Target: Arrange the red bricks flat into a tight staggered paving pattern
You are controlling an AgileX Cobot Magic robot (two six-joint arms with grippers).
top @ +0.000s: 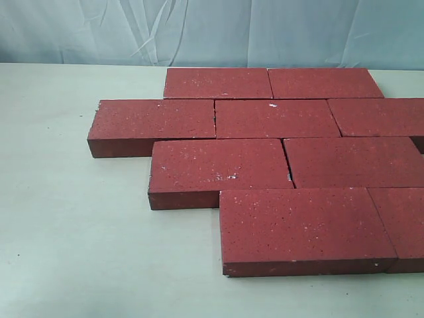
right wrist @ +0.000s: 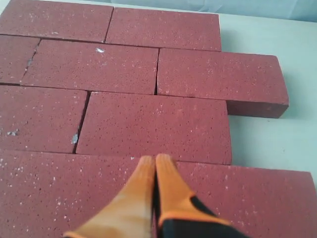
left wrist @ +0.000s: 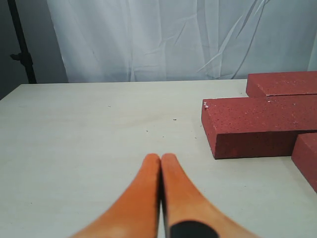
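Note:
Several red bricks lie flat in four staggered rows on the table, edges close together; the nearest brick sits at the front. Neither arm shows in the exterior view. My left gripper is shut and empty, its orange fingers pressed together over bare table, well apart from the end of a brick. My right gripper is shut and empty too, hovering over the paved bricks, tips above the seam between two rows. It does not touch the surface.
The pale table stretches left and in front of the bricks. A crumpled light curtain hangs behind. A dark stand is at the table's far side in the left wrist view.

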